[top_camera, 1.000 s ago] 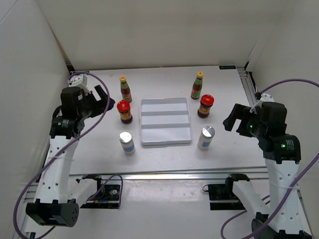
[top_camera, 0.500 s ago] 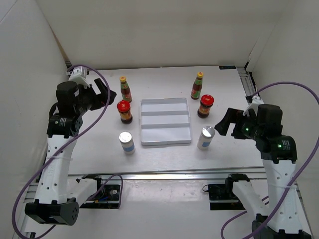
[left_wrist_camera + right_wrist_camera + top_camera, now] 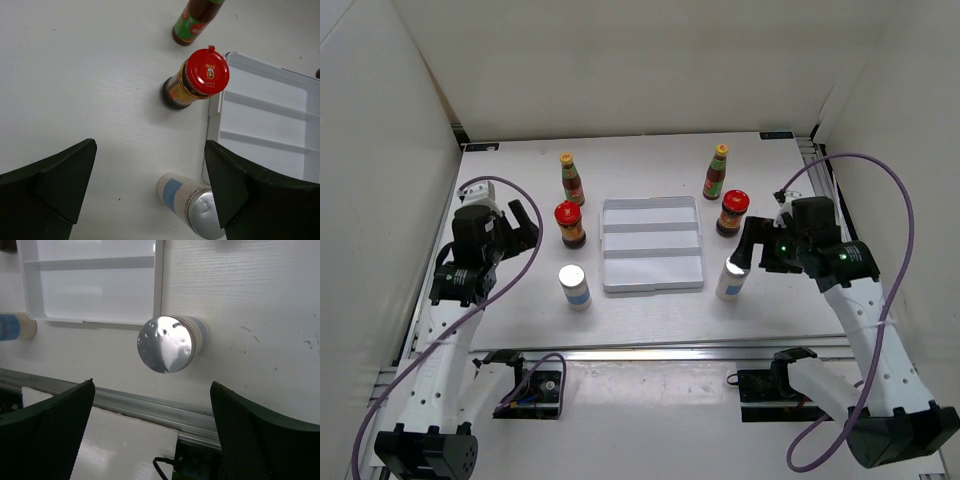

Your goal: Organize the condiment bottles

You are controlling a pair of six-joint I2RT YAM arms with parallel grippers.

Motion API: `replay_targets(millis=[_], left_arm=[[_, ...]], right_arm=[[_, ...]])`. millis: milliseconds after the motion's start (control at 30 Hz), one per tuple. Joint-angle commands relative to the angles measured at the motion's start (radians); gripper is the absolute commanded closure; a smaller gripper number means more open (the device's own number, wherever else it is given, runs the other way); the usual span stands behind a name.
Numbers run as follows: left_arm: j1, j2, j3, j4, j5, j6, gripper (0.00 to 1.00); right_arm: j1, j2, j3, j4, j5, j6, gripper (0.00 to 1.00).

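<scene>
By my read nothing is sorted yet: all six condiment bottles [image 3: 571, 178] stand loose outside the tray [image 3: 650, 265], whose compartments hold nothing. My right gripper [image 3: 745, 248] is empty with jaws wide apart, a silver-topped shaker [image 3: 167, 342] just ahead and centred on its gap. My left gripper [image 3: 150, 145], equally spread and empty, has a red-lidded jar [image 3: 200, 75] ahead toward its tray-side finger [image 3: 260, 200] and a second shaker [image 3: 192, 210] close beside that finger. The left wrist view cuts off the top of the sauce bottle [image 3: 192, 22] farthest ahead, that finger hides part of the second shaker's cap, and I can read no label.
</scene>
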Motion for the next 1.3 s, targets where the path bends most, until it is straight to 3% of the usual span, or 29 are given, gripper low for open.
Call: replay_targets(millis=[0, 200, 367, 933, 1067, 1267], left_arm=[[-0.021, -0.027, 0.026, 0.034, -0.083, -0.004, 0.0], [-0.03, -0.027, 0.014, 0.057, -0.059, -0.004, 0.0], [-0.039, -0.027, 0.005, 0.057, -0.068, -0.004, 0.0], [-0.048, -0.027, 0.005, 0.057, -0.068, -0.014, 0.0], [-0.048, -0.018, 0.005, 0.066, -0.068, -0.014, 0.0], [-0.048, -0.018, 0.005, 0.066, -0.068, -0.014, 0.0]], right_arm=[[0.081, 0.039, -0.006, 0.063, 0.137, 0.037, 0.01], [0.181, 0.128, 0.005, 0.072, 0.278, 0.068, 0.01], [0.181, 0.22, 0.005, 0.091, 0.278, 0.08, 0.01], [0.233, 0.318, -0.024, 0.057, 0.267, 0.138, 0.01], [0.233, 0.318, -0.045, 0.057, 0.277, 0.147, 0.1], [0.233, 0.307, -0.055, 0.048, 0.286, 0.156, 0.36]])
